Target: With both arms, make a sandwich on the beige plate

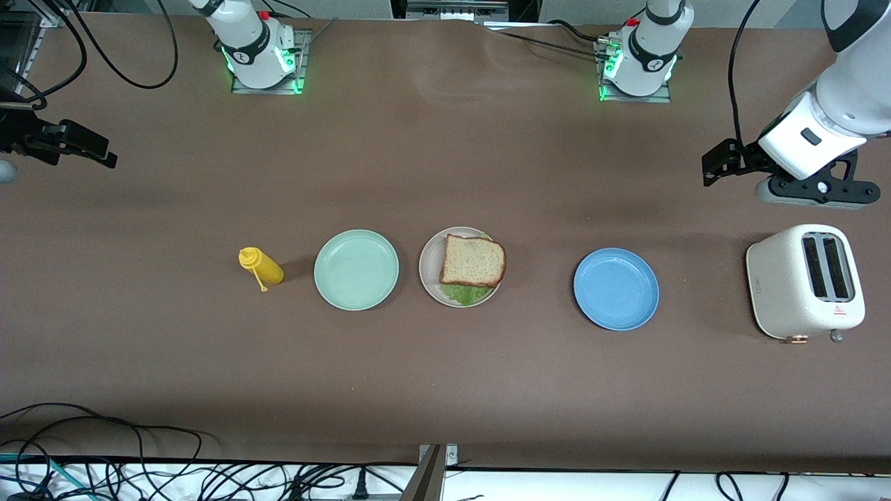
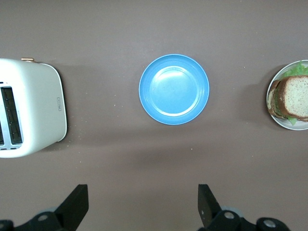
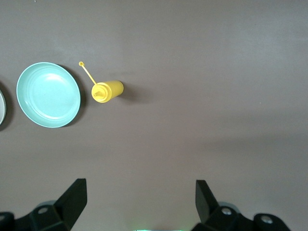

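The sandwich (image 1: 473,260) lies on the beige plate (image 1: 427,271) in the middle of the table: a brown bread slice on top, with green lettuce (image 1: 465,293) showing at its edge. The left wrist view catches the sandwich (image 2: 293,98) at its border. My left gripper (image 1: 717,163) hangs open and empty over the table at the left arm's end, close to the toaster; its wrist view shows the left gripper (image 2: 143,202) spread wide. My right gripper (image 1: 104,154) hangs open and empty over the right arm's end; in its own view the right gripper (image 3: 141,199) has only bare table between its fingers.
A mint-green plate (image 1: 356,269) and a yellow squeeze bottle (image 1: 261,266) lie toward the right arm's end from the sandwich. A blue plate (image 1: 616,289) and a white toaster (image 1: 804,282) stand toward the left arm's end. Cables run along the table's near edge.
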Robot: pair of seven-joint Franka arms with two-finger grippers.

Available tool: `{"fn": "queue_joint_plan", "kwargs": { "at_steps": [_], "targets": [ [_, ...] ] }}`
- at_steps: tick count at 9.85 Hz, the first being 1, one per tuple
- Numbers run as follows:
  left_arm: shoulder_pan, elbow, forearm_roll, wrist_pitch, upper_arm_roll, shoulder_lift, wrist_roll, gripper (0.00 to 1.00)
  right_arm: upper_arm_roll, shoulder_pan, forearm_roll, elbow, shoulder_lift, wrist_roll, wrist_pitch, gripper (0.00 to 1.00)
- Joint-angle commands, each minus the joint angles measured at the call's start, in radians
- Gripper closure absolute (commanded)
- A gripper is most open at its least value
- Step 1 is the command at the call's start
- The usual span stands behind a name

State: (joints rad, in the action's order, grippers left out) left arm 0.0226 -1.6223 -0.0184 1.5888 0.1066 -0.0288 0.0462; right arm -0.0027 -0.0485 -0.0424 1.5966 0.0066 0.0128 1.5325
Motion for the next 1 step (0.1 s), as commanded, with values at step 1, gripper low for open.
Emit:
{"fn": "queue_joint_plan", "kwargs": {
  "at_steps": [1],
  "targets": [
    [-0.009, -0.033, 0.006, -0.002, 0.005, 0.030, -0.016, 0.00, 0.000, -0.005, -0.011, -0.027, 0.012, -0.019, -0.006, 0.00]
  ]
}}
